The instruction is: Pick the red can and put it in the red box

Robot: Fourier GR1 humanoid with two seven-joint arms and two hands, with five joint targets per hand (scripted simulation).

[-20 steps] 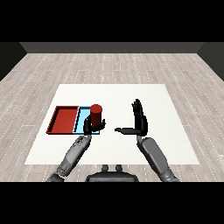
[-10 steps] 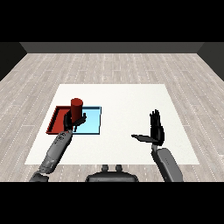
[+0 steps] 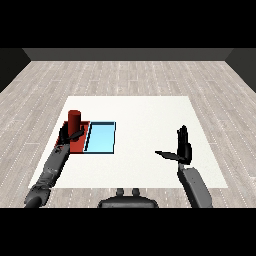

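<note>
white table (image 3: 145, 115) bears red tray (image 3: 80, 143), light blue tray (image 3: 101, 138).

We see a dark red can (image 3: 74, 119) over a red tray (image 3: 79, 143), beside a light blue tray (image 3: 101, 138) with a dark rim. The table (image 3: 145, 120) is white; the floor (image 3: 130, 75) shows pale grey wood planks. Both hands are black, the forearms grey.

You are looking at two trays lying side by side on the desk (image 3: 145, 107): the left tray (image 3: 80, 142) touching the right tray (image 3: 101, 138). The can (image 3: 74, 121) is standing upright over the left tray (the left hand (image 3: 69, 135) curling round it). The right hand (image 3: 182, 147) is hovering well apart, toward the desk's right.
</note>
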